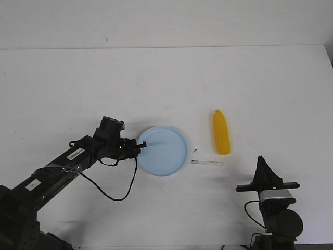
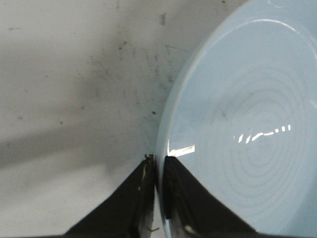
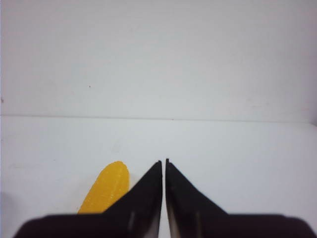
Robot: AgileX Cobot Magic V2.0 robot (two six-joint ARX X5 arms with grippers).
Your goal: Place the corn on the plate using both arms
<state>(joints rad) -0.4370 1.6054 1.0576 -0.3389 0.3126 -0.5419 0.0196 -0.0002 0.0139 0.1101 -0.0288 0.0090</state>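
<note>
We see the corn (image 1: 221,132), a bumpy yellow-orange cob, lying ahead of our right gripper (image 3: 163,163) and apart from it; that claw is clenched on nothing. Our left gripper (image 2: 157,161) is pinched onto the near rim of the plate (image 1: 169,151), a shallow, glossy pale-blue round. Open white table (image 1: 260,78) surrounds both, lightly scuffed near the plate.
</note>
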